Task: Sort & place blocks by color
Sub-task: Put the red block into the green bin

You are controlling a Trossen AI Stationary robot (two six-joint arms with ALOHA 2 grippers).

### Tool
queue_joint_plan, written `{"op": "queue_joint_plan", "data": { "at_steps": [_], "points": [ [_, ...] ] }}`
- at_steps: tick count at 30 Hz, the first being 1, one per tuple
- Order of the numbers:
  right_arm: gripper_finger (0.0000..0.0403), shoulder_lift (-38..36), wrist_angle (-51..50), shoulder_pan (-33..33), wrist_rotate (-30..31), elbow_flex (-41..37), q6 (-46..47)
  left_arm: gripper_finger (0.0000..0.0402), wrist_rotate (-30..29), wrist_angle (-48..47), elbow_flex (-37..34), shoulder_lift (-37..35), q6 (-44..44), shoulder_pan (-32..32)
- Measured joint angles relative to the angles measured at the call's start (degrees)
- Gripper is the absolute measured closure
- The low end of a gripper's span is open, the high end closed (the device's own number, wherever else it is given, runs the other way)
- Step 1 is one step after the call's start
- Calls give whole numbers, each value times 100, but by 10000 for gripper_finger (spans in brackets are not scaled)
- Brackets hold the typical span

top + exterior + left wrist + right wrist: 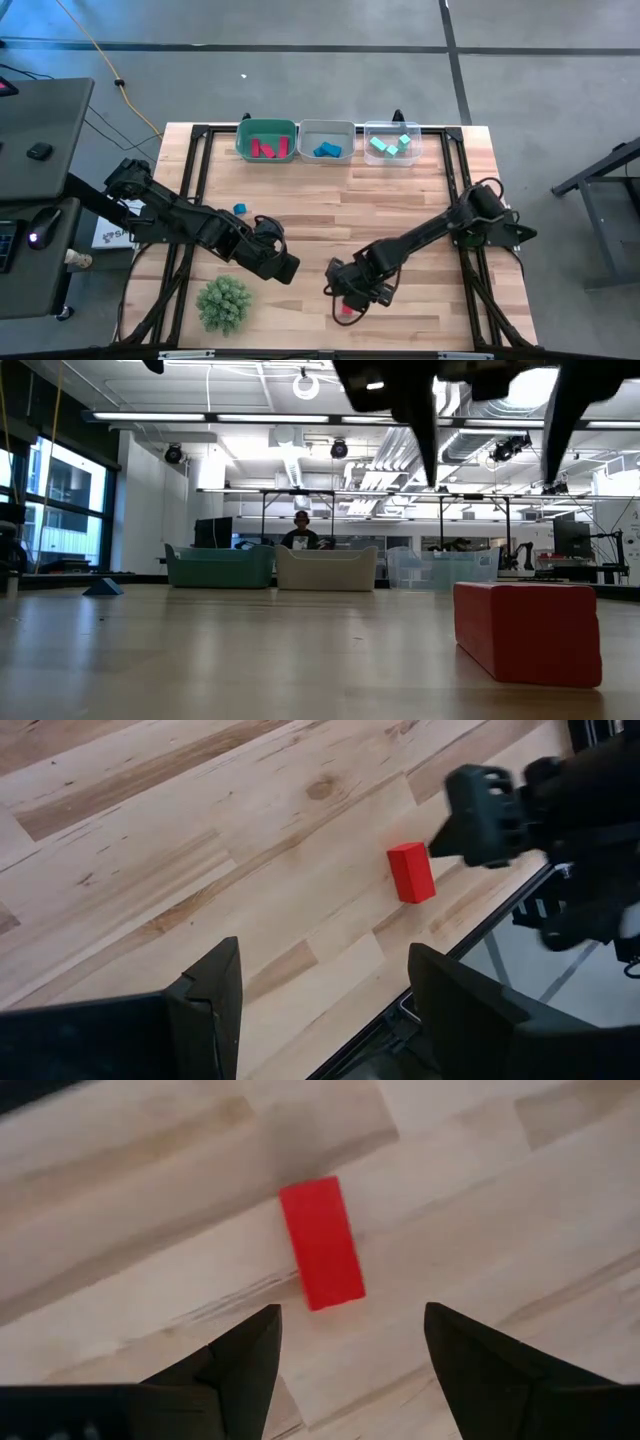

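A red bar-shaped block lies flat on the wooden table near its front edge; it also shows in the right wrist view and large in the low view. My right gripper hangs open just above it, touching nothing, its fingers pointing steeply down. My left gripper is open and holds nothing, raised over the table left of the centre. A small blue block rests on the table toward the left.
Three bins stand along the far edge: a green one with red blocks, a grey one with blue blocks, a clear one with teal blocks. A green spiky ball sits at the front left. A person shows far behind the table.
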Motion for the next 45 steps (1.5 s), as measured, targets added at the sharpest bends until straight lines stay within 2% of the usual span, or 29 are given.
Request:
{"op": "queue_joint_plan", "data": {
  "at_steps": [2, 17, 34, 40, 43, 45],
  "points": [
    [166, 107, 45, 2, 153, 0, -19, 195, 0, 0, 0, 2, 2, 0],
    [166, 678, 355, 2, 76, 0, -21, 195, 0, -1, 0, 0, 93, 0],
    [167, 911, 546, 55, -217, 0, -176, 195, 0, -4, 0, 0, 216, 0],
    [168, 1053, 531, 117, 51, 0, -172, 195, 1, -7, 0, 0, 262, 0],
    [182, 1051, 538, 127, 102, 0, -171, 195, 2, -9, 0, 0, 262, 0],
    [206, 1051, 498, 127, 102, 0, -171, 195, 0, -7, 0, 0, 262, 0]
  ]
}}
